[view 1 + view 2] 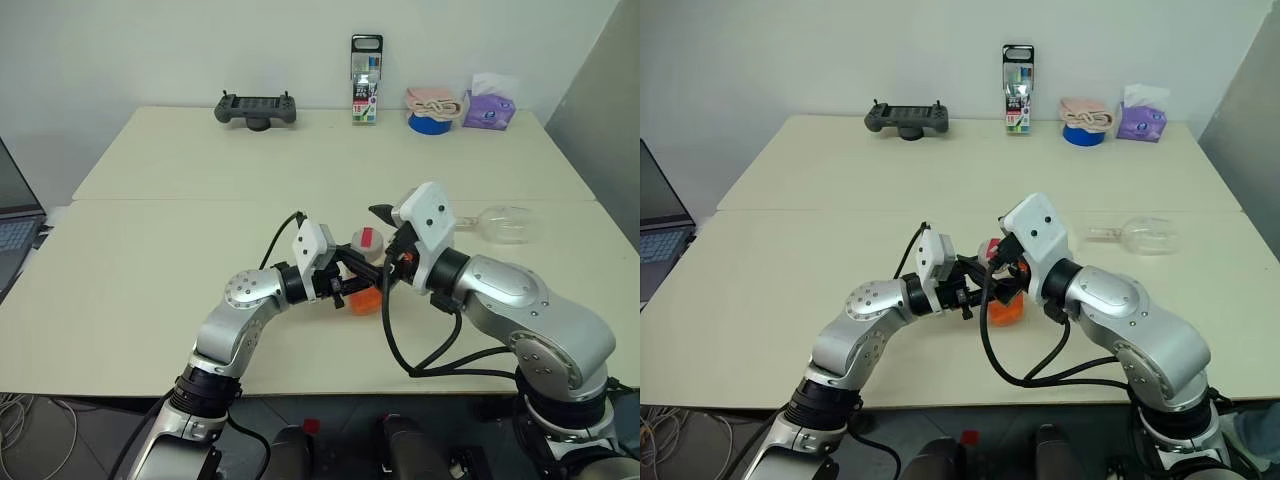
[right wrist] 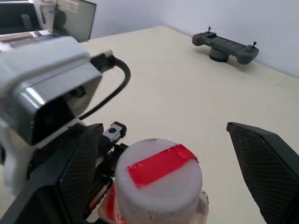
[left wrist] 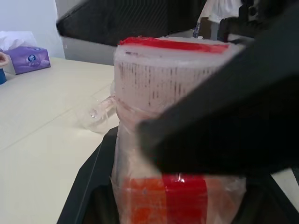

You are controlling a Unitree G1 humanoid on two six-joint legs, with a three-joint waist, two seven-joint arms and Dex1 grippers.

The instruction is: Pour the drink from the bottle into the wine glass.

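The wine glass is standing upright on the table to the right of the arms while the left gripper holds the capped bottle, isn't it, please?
Not quite: the wine glass is lying on its side on the table, not upright, as the left eye view shows. The rest holds: it is right of the arms, and the left gripper holds the capped bottle.

Bottle (image 1: pixel 366 270) small clear plastic, upright, white ribbed cap (image 2: pixel 159 179) with a red strip across the top, red label band on the body; sits above the table's front half, centre. Drink (image 1: pixel 1004 310) bright orange, fills the lower body. Wine glass (image 1: pixel 503 224) clear, lying on its side on the table, well right of the bottle.
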